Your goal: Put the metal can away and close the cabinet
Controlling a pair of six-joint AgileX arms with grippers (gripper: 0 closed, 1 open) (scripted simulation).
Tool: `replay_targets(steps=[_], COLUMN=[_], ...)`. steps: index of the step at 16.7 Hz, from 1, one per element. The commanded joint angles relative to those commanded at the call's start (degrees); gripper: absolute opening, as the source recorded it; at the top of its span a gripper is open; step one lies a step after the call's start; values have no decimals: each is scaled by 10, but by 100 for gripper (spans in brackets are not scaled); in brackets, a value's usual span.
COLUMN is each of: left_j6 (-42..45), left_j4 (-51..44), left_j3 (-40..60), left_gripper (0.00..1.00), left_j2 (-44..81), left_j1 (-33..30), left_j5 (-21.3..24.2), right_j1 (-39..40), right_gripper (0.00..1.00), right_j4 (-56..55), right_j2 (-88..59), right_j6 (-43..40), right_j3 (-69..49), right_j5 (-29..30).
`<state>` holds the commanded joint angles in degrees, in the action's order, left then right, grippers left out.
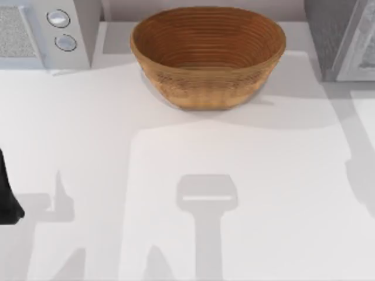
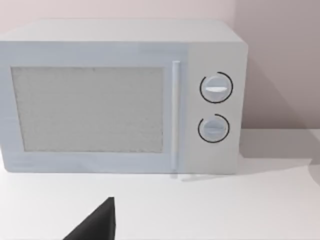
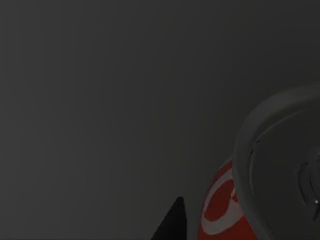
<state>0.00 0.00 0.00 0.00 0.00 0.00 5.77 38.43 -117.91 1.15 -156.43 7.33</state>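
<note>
- The metal can shows in my right wrist view as a red body with white curved markings, topped by a grey, ringed lid end that looks dim in the low light.
- That right wrist view is dark; the can sits in front of a flat grey surface, and I cannot tell what that surface is.
- The can lies right up against the camera, just beside a black fingertip of my right gripper; whether the two touch I cannot tell.
- Whether the right jaws are apart, together or clamped on the can, I cannot tell.
- In the top view, a grey cabinet stands at the far right corner of the white bench.
- A brown woven basket sits at the far middle of the bench, well apart from the cabinet.
- A white microwave stands at the far left corner, door shut, with two round dials one above the other beside the door handle.
- My left arm is at the left edge of the bench, near side, a black shape just inside the top view.
- In the left wrist view one black fingertip of the left gripper pokes in over the bench, in front of the microwave and apart from it.
- Whether the left jaws are apart or together I cannot tell.
</note>
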Motion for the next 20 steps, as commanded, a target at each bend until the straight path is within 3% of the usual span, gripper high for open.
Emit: replay_targets(steps=[6, 19, 20], left_j6=[0, 0, 0], left_j4=[0, 0, 0], left_j3=[0, 0, 0], left_gripper=[100, 100, 100], left_j2=[0, 0, 0], left_j1=[0, 0, 0], left_j5=[0, 0, 0], right_j1=[-3, -3, -3], right_gripper=[0, 98, 100], right_j4=[7, 7, 7], right_j2=[-19, -19, -19], right_j6=[-2, -2, -2], right_j3=[-25, -25, -25], right_j5=[-2, -2, -2])
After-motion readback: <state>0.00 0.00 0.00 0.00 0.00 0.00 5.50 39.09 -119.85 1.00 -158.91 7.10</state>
